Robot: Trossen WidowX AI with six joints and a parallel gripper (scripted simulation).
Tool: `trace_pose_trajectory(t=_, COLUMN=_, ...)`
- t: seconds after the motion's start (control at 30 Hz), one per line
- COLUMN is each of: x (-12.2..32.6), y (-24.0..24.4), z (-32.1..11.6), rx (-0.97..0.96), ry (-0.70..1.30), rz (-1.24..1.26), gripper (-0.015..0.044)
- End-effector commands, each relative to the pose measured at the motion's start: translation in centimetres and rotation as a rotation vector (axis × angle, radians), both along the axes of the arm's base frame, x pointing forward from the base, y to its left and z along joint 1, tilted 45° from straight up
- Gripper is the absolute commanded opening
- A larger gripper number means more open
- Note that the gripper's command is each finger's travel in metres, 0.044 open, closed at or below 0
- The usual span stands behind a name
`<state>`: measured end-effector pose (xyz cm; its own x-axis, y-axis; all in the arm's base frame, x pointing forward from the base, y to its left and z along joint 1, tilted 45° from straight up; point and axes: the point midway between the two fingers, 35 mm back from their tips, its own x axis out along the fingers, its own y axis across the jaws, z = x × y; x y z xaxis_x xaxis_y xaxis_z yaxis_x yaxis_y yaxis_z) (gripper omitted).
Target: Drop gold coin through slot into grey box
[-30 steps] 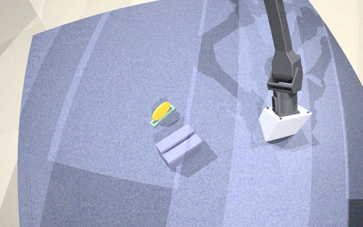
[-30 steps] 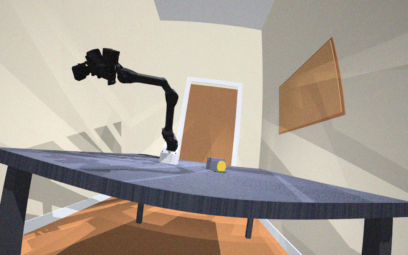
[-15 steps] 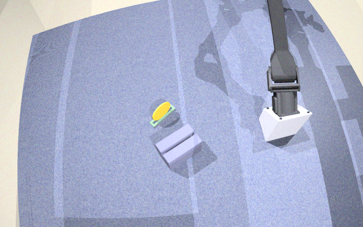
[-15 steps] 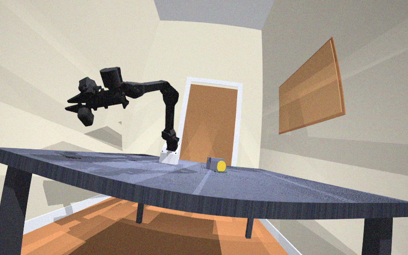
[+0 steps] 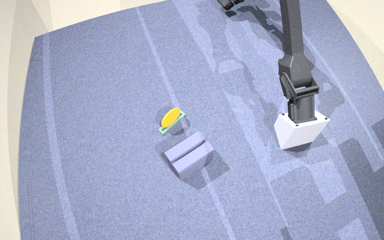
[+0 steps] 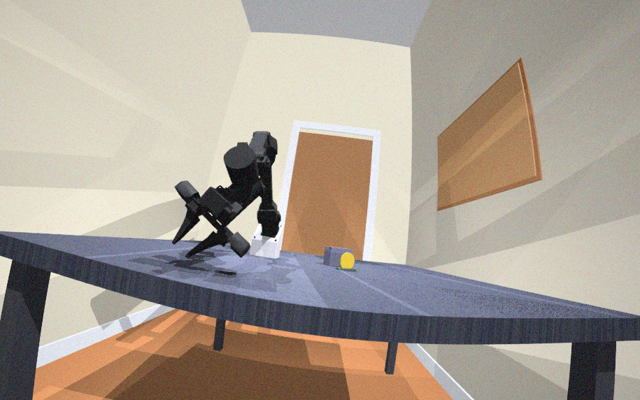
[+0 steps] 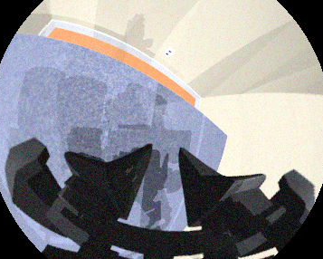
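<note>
The gold coin (image 5: pixel 171 117) (image 6: pixel 347 261) stands on edge in the shallow green holder (image 5: pixel 161 131) (image 6: pixel 352 269). The grey box (image 5: pixel 192 158) (image 6: pixel 330 255) is closed, close beside the holder, with its lid slot (image 5: pixel 189 152) running roughly parallel to the coin. My gripper (image 6: pixel 180 250) (image 7: pixel 166 147) is partly open, with nothing between its fingers. It points down over the table, far from the coin and box, on the left in the exterior view. Only a small part of it shows at the top edge of the top view. The wrist view shows neither coin, holder nor box.
The arm's white base block (image 5: pixel 299 134) (image 6: pixel 265 248) stands on the blue table (image 5: pixel 97 178) (image 6: pixel 461 298), to the right of the box in the top view. The table's far edge, an orange floor strip (image 7: pixel 125 56) and the wall show in the wrist view.
</note>
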<state>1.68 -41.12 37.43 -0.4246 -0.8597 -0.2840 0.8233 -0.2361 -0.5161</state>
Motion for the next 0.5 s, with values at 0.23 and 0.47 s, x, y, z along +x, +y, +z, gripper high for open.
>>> trace_pose_trajectory(t=0.23, x=15.7, y=3.0, z=-5.0, rx=0.169, ry=0.042, rz=0.402, gripper=0.0161)
trace_pose_trajectory(t=0.47, x=23.9, y=8.6, z=-10.5, rx=0.349, ry=0.172, rz=0.614, gripper=0.0161)
